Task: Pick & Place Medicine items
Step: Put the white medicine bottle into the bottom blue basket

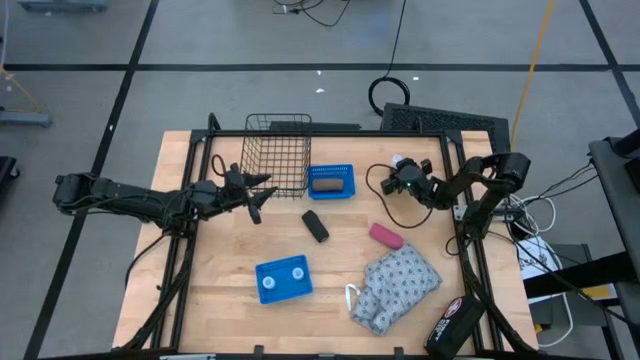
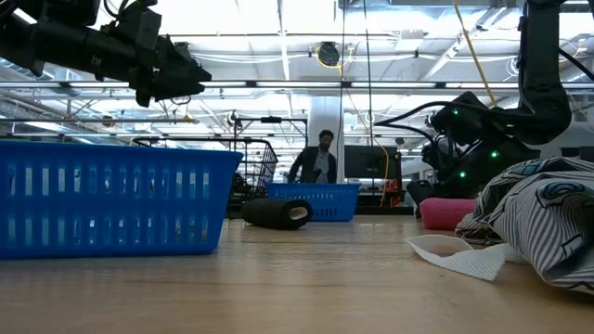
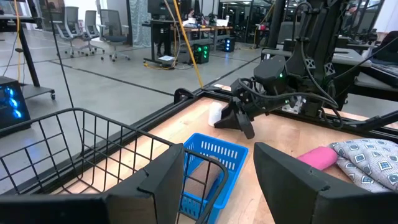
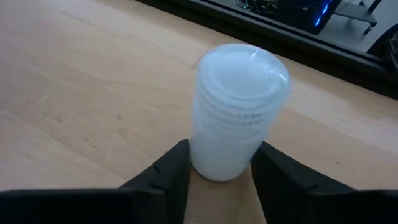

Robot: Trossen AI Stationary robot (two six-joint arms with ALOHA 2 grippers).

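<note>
The small white round plastic bottle (image 4: 239,112) stands upright on the wooden table (image 1: 230,245), its long axis vertical and its flat ribbed cap on top. It is close to the far edge of the table on the right side, beyond the pink oblong block (image 1: 386,236). The bottle is plain white, with fine ridges around the cap, and it looks a little cloudy. The right gripper (image 4: 217,165) is low at this bottle, and its two dark fingers (image 4: 168,168) sit on both sides of the bottle's lower part, touching it or nearly so; the bottle is between them and it is on the table. Two more white caps (image 1: 282,273) sit inside the small blue plastic tray (image 1: 284,280) near the front of the table. The left gripper (image 1: 255,197) hangs in the air beside the black wire basket (image 1: 277,152), with its fingers apart and nothing between them. A second blue tray (image 1: 331,181) stands next to the basket, and a patterned grey cloth (image 1: 398,288) lies at the front right.
</note>
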